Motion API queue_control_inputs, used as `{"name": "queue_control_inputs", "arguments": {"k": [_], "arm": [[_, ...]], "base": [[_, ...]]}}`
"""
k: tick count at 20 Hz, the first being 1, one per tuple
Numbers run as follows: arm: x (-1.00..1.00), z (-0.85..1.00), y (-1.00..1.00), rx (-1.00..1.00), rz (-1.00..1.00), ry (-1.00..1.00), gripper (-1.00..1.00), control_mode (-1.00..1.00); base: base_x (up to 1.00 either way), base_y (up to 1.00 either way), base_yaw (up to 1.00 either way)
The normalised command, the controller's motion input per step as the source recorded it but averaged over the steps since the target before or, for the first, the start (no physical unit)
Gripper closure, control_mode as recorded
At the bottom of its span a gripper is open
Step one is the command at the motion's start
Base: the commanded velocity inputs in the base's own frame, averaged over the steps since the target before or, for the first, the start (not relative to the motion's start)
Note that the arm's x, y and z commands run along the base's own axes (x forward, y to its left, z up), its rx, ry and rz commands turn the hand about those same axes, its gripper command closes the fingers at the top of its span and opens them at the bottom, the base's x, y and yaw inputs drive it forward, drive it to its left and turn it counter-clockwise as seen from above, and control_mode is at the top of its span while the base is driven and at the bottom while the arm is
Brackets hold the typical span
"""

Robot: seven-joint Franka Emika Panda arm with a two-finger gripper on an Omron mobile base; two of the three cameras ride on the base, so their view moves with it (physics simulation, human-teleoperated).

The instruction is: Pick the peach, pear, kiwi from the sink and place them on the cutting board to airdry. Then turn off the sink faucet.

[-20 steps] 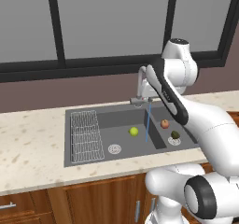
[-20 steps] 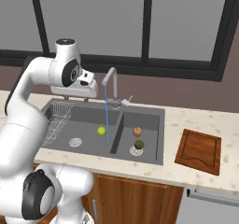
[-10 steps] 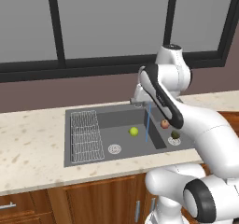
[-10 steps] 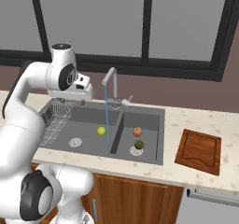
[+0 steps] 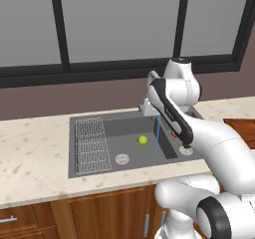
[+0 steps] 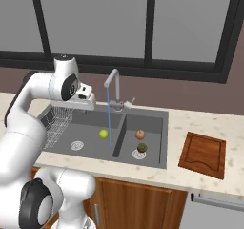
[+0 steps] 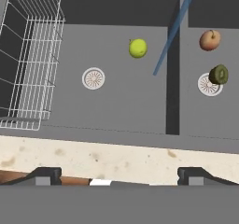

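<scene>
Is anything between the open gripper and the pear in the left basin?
Nothing visible blocks it. The gripper is open above the sink's front edge, and the pear lies alone on the left basin floor. The wire rack sits off to one side, the water stream to the other.

No lettering, label, brand, number or sign is showing legibly anywhere in these views.
</scene>
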Motion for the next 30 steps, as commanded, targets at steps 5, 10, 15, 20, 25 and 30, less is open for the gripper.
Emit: {"name": "queue_control_inputs", "arguments": {"k": [5, 10, 15, 20, 25, 30], "arm": [[0.0, -0.23, 0.0, 0.0, 0.0, 0.0, -1.0, -1.0], [0.0, -0.2, 0.0, -0.03, 0.0, 0.0, -1.0, -1.0], [0.01, -0.2, 0.0, 0.0, 0.0, 0.0, -1.0, -1.0], [0.04, -0.09, -0.01, 0.0, 0.0, 0.0, -1.0, -1.0], [0.08, -0.15, -0.05, 0.0, 0.0, 0.0, -1.0, -1.0], [0.14, -0.17, -0.1, 0.0, 0.0, 0.01, -1.0, -1.0]], "base": [[0.0, 0.0, 0.0], [0.0, 0.0, 0.0], [0.0, 0.0, 0.0], [0.0, 0.0, 0.0], [0.0, 0.0, 0.0], [0.0, 0.0, 0.0]]}}
